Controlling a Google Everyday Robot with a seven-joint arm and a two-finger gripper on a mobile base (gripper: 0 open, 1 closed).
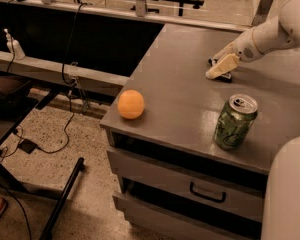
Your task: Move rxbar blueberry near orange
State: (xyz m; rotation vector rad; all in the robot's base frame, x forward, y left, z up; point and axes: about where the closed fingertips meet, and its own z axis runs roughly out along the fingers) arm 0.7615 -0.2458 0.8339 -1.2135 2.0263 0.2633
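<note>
Pincer (pixel 221 67) over rxbar blueberry (pixel 223 77), beyond upright can (pixel 235 122).

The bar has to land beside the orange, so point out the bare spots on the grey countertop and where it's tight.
Bare: the strip of grey countertop between the round orange fruit and the green soda can, and the stretch behind the orange. Crowded: the right side, where the pale gripper covers most of the dark navy bar behind the can.
</note>
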